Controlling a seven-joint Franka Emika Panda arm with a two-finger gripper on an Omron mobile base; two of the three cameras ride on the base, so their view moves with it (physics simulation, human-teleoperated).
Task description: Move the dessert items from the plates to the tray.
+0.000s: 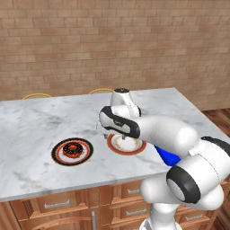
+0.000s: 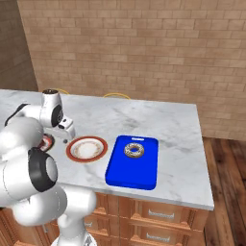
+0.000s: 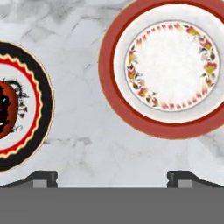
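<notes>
My gripper [image 3: 112, 177] hangs over bare marble with its jaws spread wide and nothing between them; I can see both fingertips [image 3: 43, 177] far apart at the bottom of the hand view. Straight ahead of the right-hand tip lies the cream plate [image 3: 114, 94], already bare. Off past the other tip sits the black-rimmed plate [image 3: 43, 94], and on it the chocolate donut [image 3: 8, 109], cut off by that edge of the hand view. So what I want lies sideways from the hand, on the side away from the cream plate; I judge I must shift across that way before descending. A ring has no long axis, so wrist turn matters little. The glazed donut [image 2: 134, 150] already rests on the blue tray [image 2: 120, 170], beyond the cream plate.
</notes>
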